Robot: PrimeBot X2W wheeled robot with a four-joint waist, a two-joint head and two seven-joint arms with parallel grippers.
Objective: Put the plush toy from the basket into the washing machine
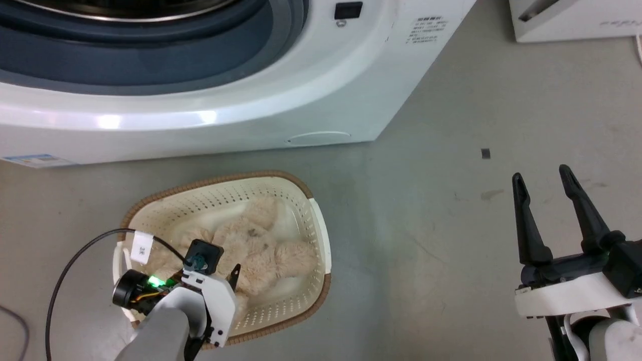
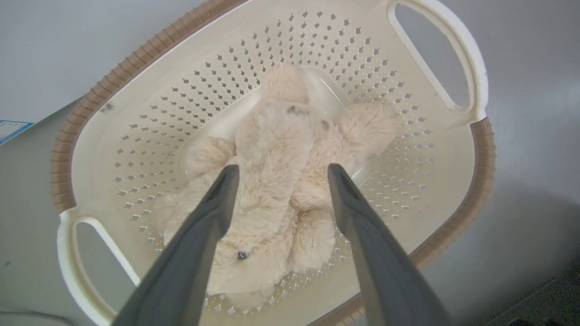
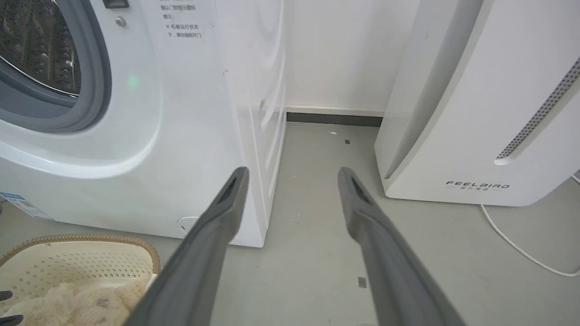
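On the far left, low on the front of the washing machine [image 1: 200,125], we are looking at a small blue and white sticker [image 1: 35,160], but its words are too tiny for us to read. Just in front of the machine, the basket [image 1: 225,180] is sitting on the grey floor [image 1: 451,250], and the plush toy [image 1: 256,248] is lying inside it on the bottom. We are holding our left gripper [image 2: 282,170] over the toy with its two fingers [image 2: 204,226] spread wide, one on each side of the fluffy body. We cannot tell if they are touching the fur. A white tag [image 1: 142,248] is hanging by that wrist, and its marks are too blurry to read. Further along the machine's front, some lines of print [image 1: 426,30] are too small for us to read. To the right, our right gripper [image 1: 540,174] is hovering over the floor with its fingers spread apart. Farthest right, a white appliance [image 3: 476,113] is showing the word "FEELBIRD" low on its front.
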